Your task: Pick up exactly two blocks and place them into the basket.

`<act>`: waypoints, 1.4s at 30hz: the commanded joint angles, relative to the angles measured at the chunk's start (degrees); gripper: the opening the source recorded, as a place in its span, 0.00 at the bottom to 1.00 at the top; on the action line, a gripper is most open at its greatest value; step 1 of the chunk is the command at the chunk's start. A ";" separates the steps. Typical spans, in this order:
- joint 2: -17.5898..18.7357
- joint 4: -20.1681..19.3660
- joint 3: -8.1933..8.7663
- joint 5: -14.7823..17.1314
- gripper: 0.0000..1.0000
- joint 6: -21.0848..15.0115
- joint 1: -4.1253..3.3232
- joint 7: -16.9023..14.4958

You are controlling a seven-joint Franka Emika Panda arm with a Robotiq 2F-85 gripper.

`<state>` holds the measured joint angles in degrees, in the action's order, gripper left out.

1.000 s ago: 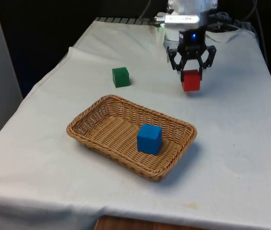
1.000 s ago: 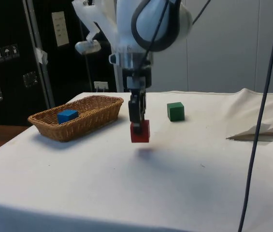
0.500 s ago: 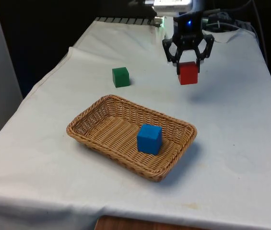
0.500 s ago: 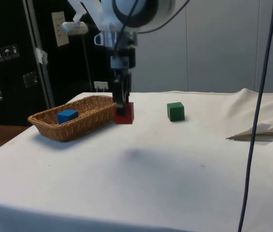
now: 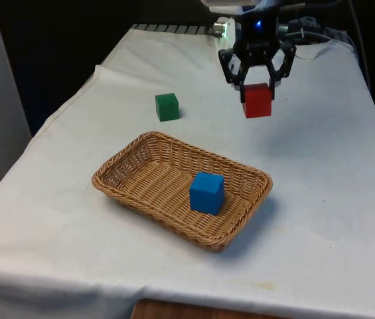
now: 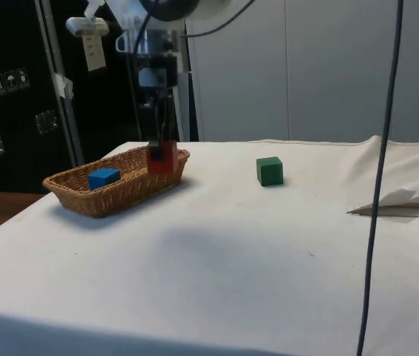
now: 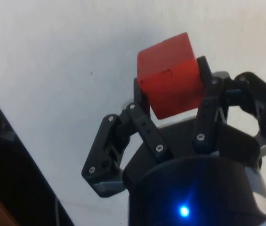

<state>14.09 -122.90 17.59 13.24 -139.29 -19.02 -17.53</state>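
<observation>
My gripper (image 5: pixel 257 85) is shut on a red block (image 5: pixel 257 100), which hangs in the air above the cloth. From the side the red block (image 6: pixel 162 158) sits level with the basket's far end, held by the gripper (image 6: pixel 159 145). The wrist view has the red block (image 7: pixel 170 87) pinched between the two black fingers (image 7: pixel 142 123). A wicker basket (image 5: pixel 146 192) lies near the table's middle with a blue block (image 5: pixel 206 192) inside it. The basket (image 6: pixel 131 190) and blue block (image 6: pixel 103 178) also appear from the side. A green block (image 5: pixel 167 106) rests on the cloth beyond the basket.
The green block (image 6: pixel 270 170) stands alone on the cloth in the side view. A fold of loose cloth (image 6: pixel 398 200) lies at the side view's right. A dark cable (image 6: pixel 381 170) hangs down in front of the side camera.
The gripper has risen with the red block and carried it towards the basket; in the side view it went from mid-table to the basket's far end.
</observation>
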 commanded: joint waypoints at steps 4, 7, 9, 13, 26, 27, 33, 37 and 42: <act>1.60 3.15 0.17 0.57 0.03 1.95 0.52 -0.80; 3.32 6.19 0.57 0.63 0.03 3.38 0.74 -0.97; 4.30 7.79 0.86 0.57 0.03 4.13 0.86 -1.03; 5.67 9.97 1.15 0.46 0.03 5.04 1.09 -1.09; 13.01 20.51 3.15 1.03 0.03 8.59 2.06 -2.29; 13.52 21.14 3.38 1.15 0.03 8.65 2.12 -2.46; 16.10 24.18 4.47 1.38 0.03 8.88 2.52 -2.98; 17.25 25.15 5.33 1.20 0.03 8.25 2.35 -2.92; 19.48 26.93 5.90 2.01 0.03 8.25 3.38 -3.95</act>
<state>33.58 -96.14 24.06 14.95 -131.04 -16.16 -21.20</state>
